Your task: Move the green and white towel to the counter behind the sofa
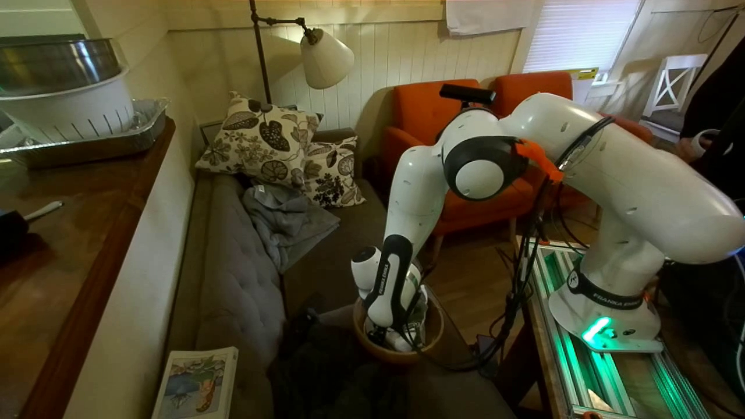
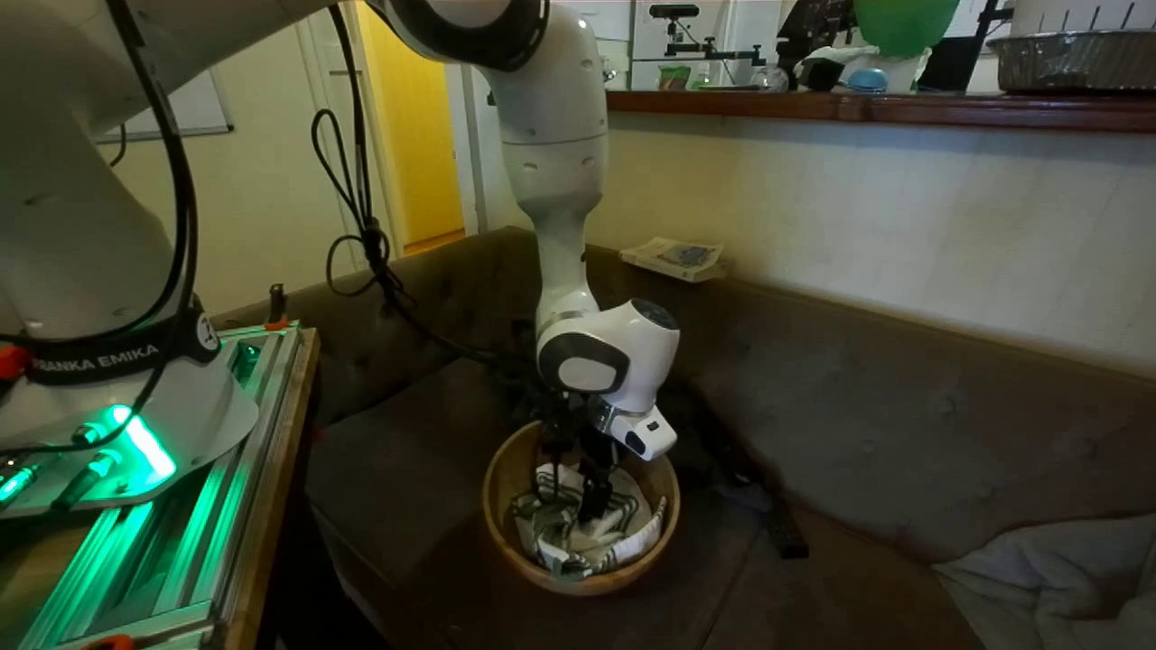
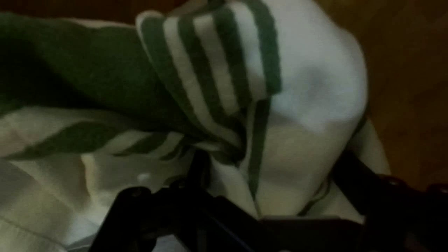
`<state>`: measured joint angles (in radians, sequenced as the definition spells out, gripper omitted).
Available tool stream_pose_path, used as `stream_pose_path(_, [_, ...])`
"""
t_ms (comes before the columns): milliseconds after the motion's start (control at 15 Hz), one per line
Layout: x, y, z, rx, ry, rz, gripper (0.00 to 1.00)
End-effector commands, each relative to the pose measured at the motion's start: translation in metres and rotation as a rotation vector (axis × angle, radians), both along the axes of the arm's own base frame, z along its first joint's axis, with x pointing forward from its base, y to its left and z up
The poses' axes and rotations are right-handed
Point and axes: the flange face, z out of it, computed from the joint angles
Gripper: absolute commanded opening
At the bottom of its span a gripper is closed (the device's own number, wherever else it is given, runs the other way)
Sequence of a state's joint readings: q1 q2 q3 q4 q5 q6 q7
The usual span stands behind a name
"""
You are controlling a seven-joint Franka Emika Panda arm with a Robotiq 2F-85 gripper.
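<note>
The green and white towel [image 2: 623,551] lies crumpled inside a round wooden bowl [image 2: 495,515] on the sofa [image 2: 867,406]. It fills most of the wrist view [image 3: 308,87] as bunched folds with green stripes. My gripper [image 2: 573,492] points down into the bowl. In the wrist view its fingers [image 3: 271,157] stand well apart with towel folds between them. The fingertips are partly sunk in the cloth. In an exterior view the arm hides most of the towel and the bowl [image 1: 439,326]. The brown wooden counter [image 1: 87,215] runs behind the sofa back, higher than it; it also shows here [image 2: 867,108].
A book [image 1: 198,384] lies on the sofa back. A grey blanket [image 1: 291,218] and floral cushions [image 1: 262,139] lie farther along the sofa. A foil tray [image 1: 87,145] with a white colander stands on the counter. A lamp [image 1: 326,58] and orange armchair [image 1: 430,110] stand beyond.
</note>
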<state>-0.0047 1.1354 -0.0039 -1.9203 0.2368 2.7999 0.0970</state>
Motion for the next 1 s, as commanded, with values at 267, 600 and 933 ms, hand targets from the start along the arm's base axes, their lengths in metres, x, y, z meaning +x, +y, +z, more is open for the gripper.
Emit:
stream_pose_path(267, [0.012,-0.006,-0.012,0.006,0.053,-0.028,0.33])
stream_pose_path(600, [0.009,-0.006,0.02,0.091,0.087,-0.012,0.03])
stream_pose_path(933, [-0.006,0.011,0.077,0.203,0.119,0.158,0.06])
